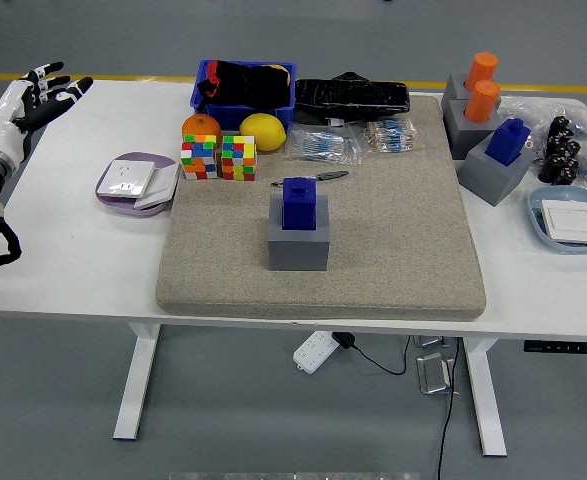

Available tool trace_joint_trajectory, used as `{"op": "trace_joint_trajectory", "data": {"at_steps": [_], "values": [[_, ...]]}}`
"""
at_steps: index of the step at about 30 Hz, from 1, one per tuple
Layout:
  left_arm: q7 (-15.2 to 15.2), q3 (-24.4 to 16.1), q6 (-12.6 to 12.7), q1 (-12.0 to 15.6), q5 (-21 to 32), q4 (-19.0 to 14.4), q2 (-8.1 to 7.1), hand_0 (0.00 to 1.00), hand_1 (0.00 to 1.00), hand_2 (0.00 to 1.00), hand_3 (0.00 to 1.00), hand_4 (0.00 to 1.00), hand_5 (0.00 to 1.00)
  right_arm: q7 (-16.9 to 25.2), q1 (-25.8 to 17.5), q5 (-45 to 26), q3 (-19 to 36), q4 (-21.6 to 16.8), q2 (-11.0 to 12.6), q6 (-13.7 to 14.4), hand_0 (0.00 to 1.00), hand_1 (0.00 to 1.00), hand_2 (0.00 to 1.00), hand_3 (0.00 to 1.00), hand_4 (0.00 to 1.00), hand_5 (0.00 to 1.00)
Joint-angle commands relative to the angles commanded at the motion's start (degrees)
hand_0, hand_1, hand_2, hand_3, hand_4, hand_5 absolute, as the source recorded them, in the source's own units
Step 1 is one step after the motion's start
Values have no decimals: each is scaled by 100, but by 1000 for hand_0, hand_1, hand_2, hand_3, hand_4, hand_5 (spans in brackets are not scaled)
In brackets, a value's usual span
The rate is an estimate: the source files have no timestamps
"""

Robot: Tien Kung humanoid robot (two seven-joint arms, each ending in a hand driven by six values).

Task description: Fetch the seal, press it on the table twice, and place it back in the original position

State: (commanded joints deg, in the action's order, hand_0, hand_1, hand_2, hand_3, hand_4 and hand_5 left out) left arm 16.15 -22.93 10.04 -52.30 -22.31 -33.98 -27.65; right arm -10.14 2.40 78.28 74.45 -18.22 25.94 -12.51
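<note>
left hand (35, 95) open, empty, far left | seal (299, 203) mid-mat, well apart

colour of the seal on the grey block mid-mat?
Dark blue; the seal sits on its grey block, clearest in the head view.

mat (393, 250) around seal (299, 203) bare | cubes (219, 157) behind-left

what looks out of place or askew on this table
Nothing is spilled or damaged. The blue seal sits upright in its grey holder on the mat; only a small tool lies loose just behind it.
</note>
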Motion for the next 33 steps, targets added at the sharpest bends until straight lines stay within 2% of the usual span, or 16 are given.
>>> {"op": "trace_joint_trajectory", "data": {"at_steps": [33], "values": [[-31,55,-7,12,13,5,29,959,901,887,919,883,458,-3,-18,-12,-24,-6,5,-1,832,741,737,709,798,598]]}}
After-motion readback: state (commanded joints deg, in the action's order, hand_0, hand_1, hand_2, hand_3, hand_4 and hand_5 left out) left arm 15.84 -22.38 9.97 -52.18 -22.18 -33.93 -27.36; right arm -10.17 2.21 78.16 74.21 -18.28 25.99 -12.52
